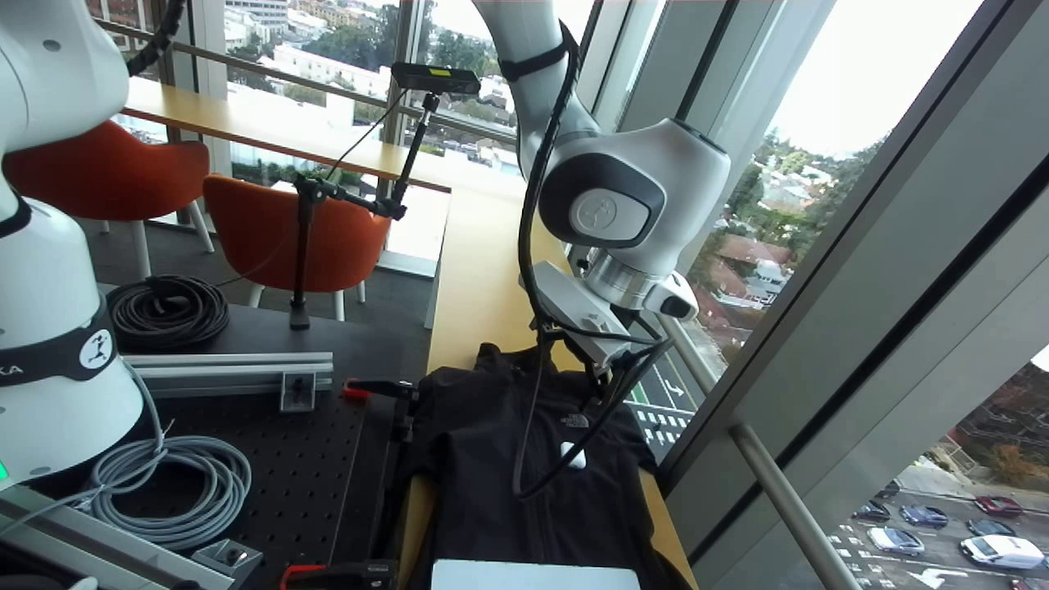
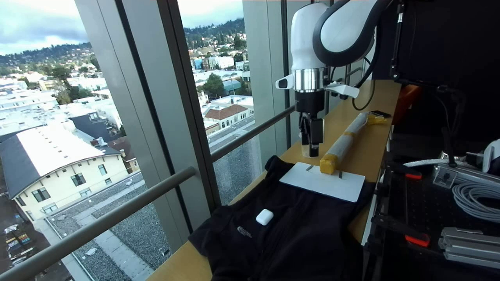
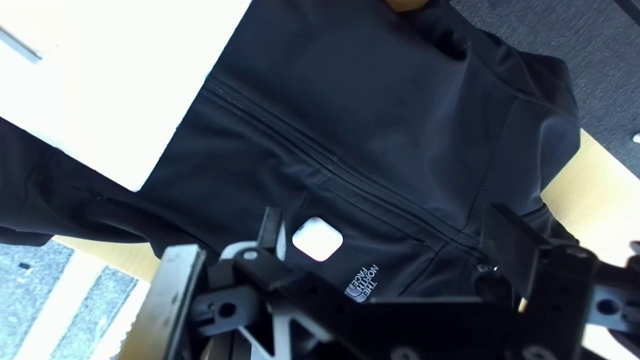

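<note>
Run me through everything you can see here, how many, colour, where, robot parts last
jacket: one, black, spread on the counter
rounded case: one, white, on the jacket
panel: one, white, on the jacket
wrapped roll: one, grey and yellow, along the counter
counter: one, wooden, under the jacket
bench: one, black, beside the counter
metal rails: several, silver, on the bench
cable coils: two, one grey, one black, on the bench
clamps: two, red and black, bench edge
camera: one, black, on a stand
chairs: two, orange, background
windows: several, grey-framed, background
robot arm: one, white, over the counter
gripper: one, black, open above the jacket
</note>
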Robot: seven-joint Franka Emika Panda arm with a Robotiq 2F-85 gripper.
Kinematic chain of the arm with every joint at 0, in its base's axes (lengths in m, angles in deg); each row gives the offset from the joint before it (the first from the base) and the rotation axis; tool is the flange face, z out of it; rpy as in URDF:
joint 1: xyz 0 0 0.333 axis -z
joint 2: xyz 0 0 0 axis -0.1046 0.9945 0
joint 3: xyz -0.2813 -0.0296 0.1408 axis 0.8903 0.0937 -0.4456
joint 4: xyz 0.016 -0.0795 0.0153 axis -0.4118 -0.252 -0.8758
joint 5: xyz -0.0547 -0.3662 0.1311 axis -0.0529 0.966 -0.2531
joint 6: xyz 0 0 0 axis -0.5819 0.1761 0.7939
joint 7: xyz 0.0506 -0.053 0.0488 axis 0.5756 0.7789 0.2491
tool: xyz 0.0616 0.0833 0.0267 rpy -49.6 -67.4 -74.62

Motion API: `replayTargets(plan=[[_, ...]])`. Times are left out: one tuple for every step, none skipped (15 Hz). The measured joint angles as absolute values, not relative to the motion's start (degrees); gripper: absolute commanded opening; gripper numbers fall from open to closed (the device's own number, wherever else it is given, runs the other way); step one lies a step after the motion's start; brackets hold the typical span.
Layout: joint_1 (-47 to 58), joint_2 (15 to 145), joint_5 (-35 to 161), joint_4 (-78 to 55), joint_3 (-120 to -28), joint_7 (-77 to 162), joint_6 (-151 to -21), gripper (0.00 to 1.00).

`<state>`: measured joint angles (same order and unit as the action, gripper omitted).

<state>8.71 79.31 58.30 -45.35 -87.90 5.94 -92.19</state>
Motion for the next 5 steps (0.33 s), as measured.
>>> replayTargets(plan=[[8.5, 79.1, 58.3, -45.6, -87.9, 6.5, -92.2, 1.00], [8.4, 78.9, 58.3, -45.7, -87.9, 6.8, -92.2, 1.00], [8.3, 78.8, 58.3, -45.8, -87.9, 6.9, -92.2, 1.00], [8.3, 78.8, 58.3, -45.8, -87.9, 7.0, -92.2, 1.00], [8.3, 78.8, 58.3, -45.8, -87.9, 7.0, -92.2, 1.00]])
